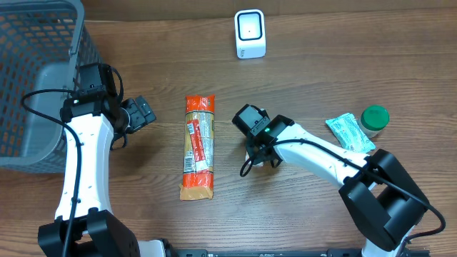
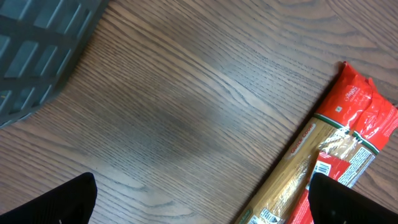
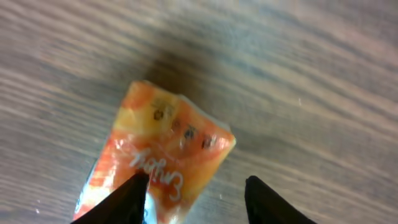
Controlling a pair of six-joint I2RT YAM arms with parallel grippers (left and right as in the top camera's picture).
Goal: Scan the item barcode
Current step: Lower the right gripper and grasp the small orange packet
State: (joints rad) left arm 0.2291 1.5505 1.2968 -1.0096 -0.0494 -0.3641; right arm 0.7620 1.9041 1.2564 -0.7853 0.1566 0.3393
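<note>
From above, you see the long orange pasta packet (image 1: 198,146) lying flat on the wooden table (image 1: 321,64), about in the middle. The white scanner (image 1: 250,33) stands well apart from it, near the top edge. The left gripper (image 1: 143,113) sits left of the packet, next to the grey basket (image 1: 32,78). The right gripper (image 1: 248,123) sits just right of the packet and does not touch it. Far to the right you see a blue-green pouch (image 1: 350,132) and a jar (image 1: 374,118) with a green lid, just beside each other.

In the left wrist view, the left gripper (image 2: 200,186) has its two black fingers (image 2: 62,202) spread very wide. Bare table and part of the packet show between them. The packet (image 2: 336,149) shows at the right edge. A corner of the basket (image 2: 37,50) shows at the top left.

The right wrist view is blurry. There, the right gripper (image 3: 196,180) has its fingers (image 3: 267,202) apart, and they hold nothing. A small orange sachet lies on the table right by one finger. You cannot tell if they touch.
</note>
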